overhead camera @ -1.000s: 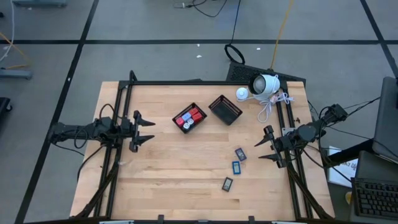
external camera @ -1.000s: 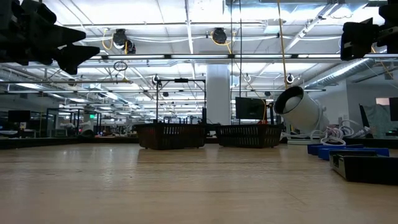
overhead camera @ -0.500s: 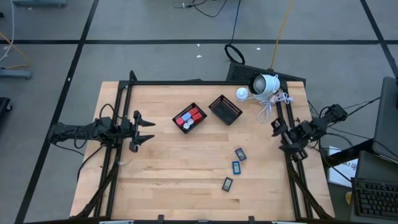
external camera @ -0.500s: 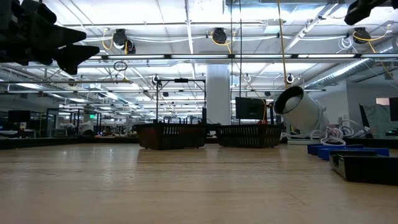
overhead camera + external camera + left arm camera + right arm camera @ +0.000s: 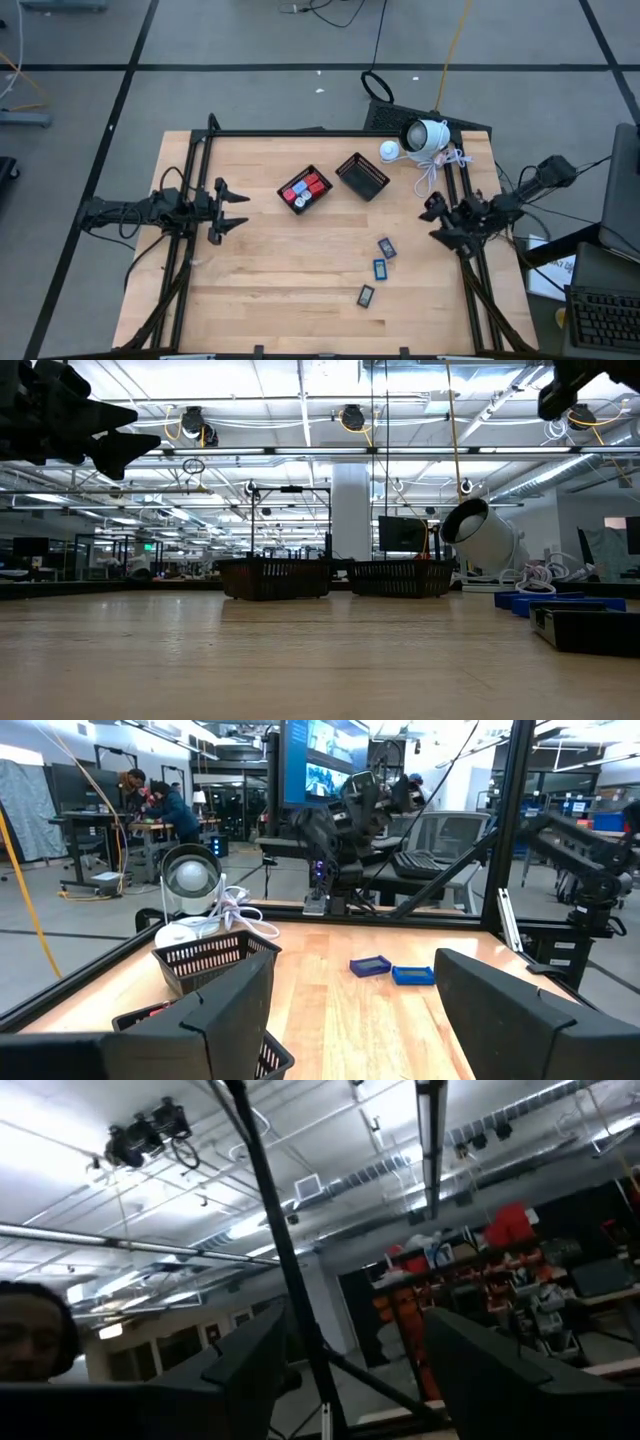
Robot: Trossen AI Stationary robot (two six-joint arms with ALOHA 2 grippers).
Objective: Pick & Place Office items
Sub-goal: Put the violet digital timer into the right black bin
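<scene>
Rectangles, three of them, flat with greyish faces, two rimmed in blue and the nearest in black, lie loose on the bare desk (image 5: 260, 270) toward its right side: nearest one (image 5: 366, 295), middle one (image 5: 380, 268), farthest one (image 5: 387, 247); they are well apart from both arms. I judge them light and stiff, and so thin that fingers must come straight down and pinch the two long edges, low against the wood; the flat face may slide, so the pinch should be centred. Beyond them stands the basket with the red and pale blue blocks (image 5: 305, 189) inside, its rim (image 5: 322, 201) beside an empty basket (image 5: 362, 176); those blocks look small, hard, easy to take by opposite sides. The left claw (image 5: 238, 209) hangs at the left side of the desk, fingers apart, holding nothing; the right claw (image 5: 436, 222) is at the right edge, raised and tilted upward, fingers apart and empty.
</scene>
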